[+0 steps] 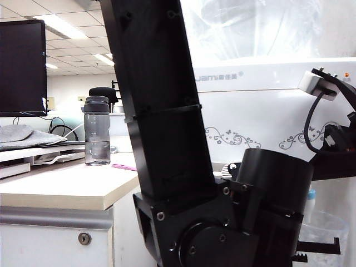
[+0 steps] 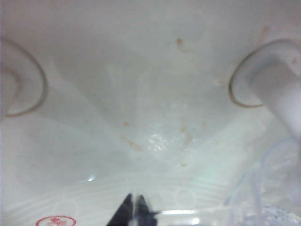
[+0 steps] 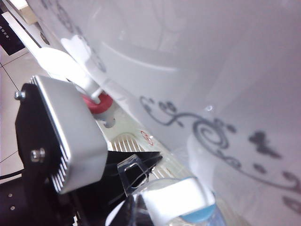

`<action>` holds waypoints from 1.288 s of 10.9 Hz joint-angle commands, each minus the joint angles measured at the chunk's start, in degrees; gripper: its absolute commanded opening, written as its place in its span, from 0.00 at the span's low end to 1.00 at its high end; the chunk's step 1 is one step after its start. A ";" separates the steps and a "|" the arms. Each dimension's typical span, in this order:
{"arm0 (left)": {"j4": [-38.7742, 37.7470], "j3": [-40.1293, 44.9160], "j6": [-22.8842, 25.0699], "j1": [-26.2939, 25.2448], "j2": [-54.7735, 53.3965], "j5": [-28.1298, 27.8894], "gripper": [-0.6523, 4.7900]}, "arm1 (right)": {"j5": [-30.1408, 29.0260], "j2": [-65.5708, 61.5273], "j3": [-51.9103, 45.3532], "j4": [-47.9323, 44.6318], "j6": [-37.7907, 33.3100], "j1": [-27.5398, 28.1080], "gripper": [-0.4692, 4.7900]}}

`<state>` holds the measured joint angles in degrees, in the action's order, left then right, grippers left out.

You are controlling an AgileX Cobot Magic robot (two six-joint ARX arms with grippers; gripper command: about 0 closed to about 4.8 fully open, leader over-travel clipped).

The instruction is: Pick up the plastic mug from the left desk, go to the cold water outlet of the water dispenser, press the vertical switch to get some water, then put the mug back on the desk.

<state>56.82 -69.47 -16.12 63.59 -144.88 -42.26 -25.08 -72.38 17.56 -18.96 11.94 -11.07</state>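
The clear plastic mug (image 1: 328, 231) hangs in front of the white water dispenser (image 1: 261, 105), under the cold water outlet with its blue collar (image 3: 200, 215). My left gripper (image 2: 135, 207) is shut on the mug's thin clear edge, and the mug's wall (image 2: 270, 188) shows beside the tips. Its toothed finger (image 1: 317, 248) sits against the mug. My right gripper (image 3: 134, 212) is up by the tap with its dark tips together, right beside the short white vertical switch (image 3: 176, 195). The mug's clear handle (image 3: 136, 172) sticks out near it. The left desk (image 1: 61, 186) lies off to the left.
A smoky-grey bottle (image 1: 97, 130) and a dark monitor (image 1: 22, 67) stand on the desk. The red-collared tap (image 3: 96, 103) with its long lever is beside the blue one, above the ribbed drip tray (image 3: 127, 141). My left arm's black links (image 1: 161, 111) fill the middle of the exterior view.
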 commanded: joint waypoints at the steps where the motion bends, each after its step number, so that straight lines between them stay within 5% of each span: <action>1: 3.32 -0.46 -0.37 0.09 0.57 -0.55 0.11 | 0.81 -0.26 -0.17 3.37 -0.07 -0.07 0.09; 14: 3.32 -0.46 -0.37 0.09 0.57 -0.55 0.11 | 0.96 -0.26 -0.17 5.53 0.13 -0.07 0.09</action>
<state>56.80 -69.49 -16.12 63.59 -144.88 -42.26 -25.34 -72.36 17.72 -16.97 12.01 -11.07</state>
